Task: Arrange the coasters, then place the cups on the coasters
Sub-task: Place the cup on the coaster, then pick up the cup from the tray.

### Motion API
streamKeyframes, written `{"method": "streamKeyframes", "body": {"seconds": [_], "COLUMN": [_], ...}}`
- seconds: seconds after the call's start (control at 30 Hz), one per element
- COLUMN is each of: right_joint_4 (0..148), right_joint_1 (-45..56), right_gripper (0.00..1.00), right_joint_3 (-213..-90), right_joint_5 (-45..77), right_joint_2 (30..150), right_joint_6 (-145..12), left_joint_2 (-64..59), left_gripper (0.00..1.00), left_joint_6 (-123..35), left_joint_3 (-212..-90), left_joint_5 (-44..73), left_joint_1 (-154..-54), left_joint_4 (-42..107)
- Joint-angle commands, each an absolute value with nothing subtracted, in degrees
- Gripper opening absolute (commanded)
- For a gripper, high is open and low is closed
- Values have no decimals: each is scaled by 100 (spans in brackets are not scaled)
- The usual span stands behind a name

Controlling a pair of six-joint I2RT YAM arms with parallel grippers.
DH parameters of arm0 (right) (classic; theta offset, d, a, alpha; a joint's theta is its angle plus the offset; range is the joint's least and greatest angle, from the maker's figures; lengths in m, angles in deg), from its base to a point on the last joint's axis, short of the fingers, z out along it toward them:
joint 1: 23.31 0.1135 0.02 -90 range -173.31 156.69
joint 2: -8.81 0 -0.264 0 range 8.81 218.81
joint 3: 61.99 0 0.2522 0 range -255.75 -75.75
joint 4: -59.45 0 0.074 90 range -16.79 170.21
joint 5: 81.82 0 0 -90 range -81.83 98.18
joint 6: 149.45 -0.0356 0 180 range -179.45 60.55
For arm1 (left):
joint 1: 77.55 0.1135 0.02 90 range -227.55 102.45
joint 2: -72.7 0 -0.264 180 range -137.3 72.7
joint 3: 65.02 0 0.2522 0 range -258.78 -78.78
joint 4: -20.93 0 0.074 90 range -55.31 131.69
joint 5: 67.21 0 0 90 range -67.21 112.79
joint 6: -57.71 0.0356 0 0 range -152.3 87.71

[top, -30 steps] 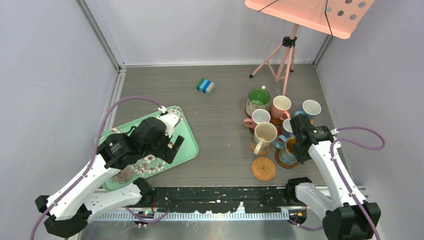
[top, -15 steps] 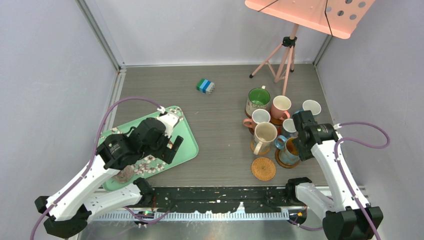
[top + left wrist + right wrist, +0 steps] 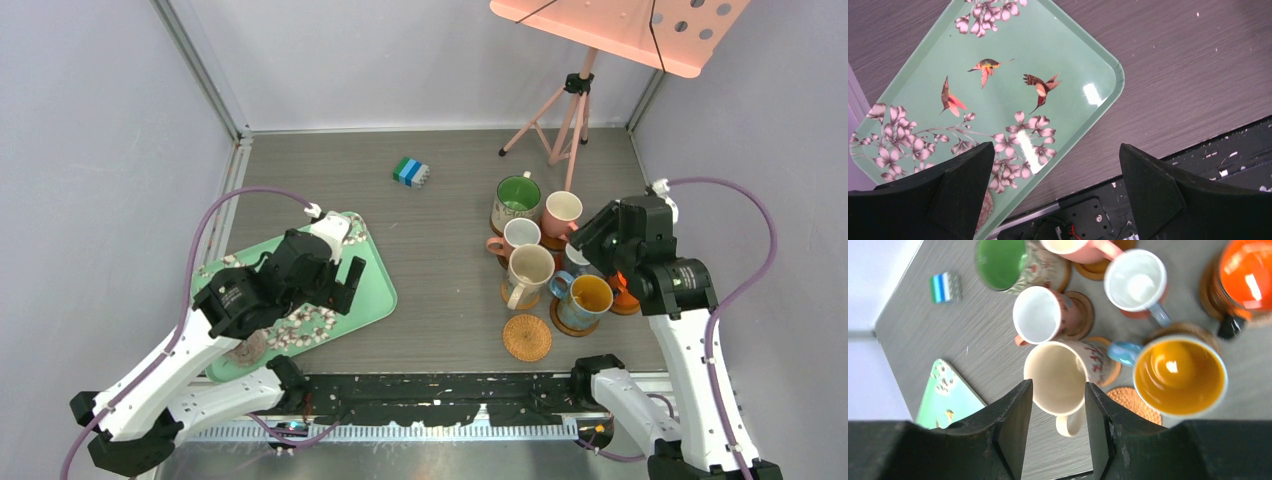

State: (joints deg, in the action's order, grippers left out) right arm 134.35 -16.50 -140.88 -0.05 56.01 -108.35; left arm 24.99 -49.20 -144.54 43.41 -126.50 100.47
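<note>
Grey table is crowding ceramic cups (image 3: 545, 255) on coasters (image 3: 527, 337) at the right, breakable and slick, probably best pinched by the rim, while right gripper (image 3: 1054, 432) is hovering half-open and empty, left gripper (image 3: 1055, 197) gaping wide.

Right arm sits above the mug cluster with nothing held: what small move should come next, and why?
Probably bring the right gripper toward a mug still lacking its own coaster: the woven coaster sits bare at the near edge, and its jaws are apart and empty. Which mug lacks one I can't tell.
</note>
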Motion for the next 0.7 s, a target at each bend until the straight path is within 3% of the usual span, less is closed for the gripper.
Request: {"method": "streamKeyframes", "body": {"seconds": [0.0, 0.17, 0.3, 0.5, 0.67], "right_joint_4": [11629, 10064, 9860, 10152, 10233], "right_joint_1": [-1374, -1106, -834, -464, -458], "right_gripper": [50, 50, 50, 50, 50], "right_joint_3": [-14014, -12981, -12650, -12635, -12610], "right_joint_5": [861, 2490, 3633, 3818, 3891], "right_joint_2": [5415, 4767, 4686, 4293, 3900], "right_joint_6": [-8942, -7805, -7527, -7471, -7565], "left_joint_2": [2399, 1997, 1608, 1683, 1835], "left_gripper": [100, 100, 97, 87, 85], "left_joint_6": [-5120, -5400, -5831, -6925, -7611], "left_joint_3": [-14096, -13748, -13973, -13679, -13435], "left_joint_5": [4884, 5404, 5331, 5141, 5217], "left_joint_1": [-12642, -12494, -11834, -9764, -8128], "left_joint_4": [9034, 8476, 8591, 8511, 8902]}}
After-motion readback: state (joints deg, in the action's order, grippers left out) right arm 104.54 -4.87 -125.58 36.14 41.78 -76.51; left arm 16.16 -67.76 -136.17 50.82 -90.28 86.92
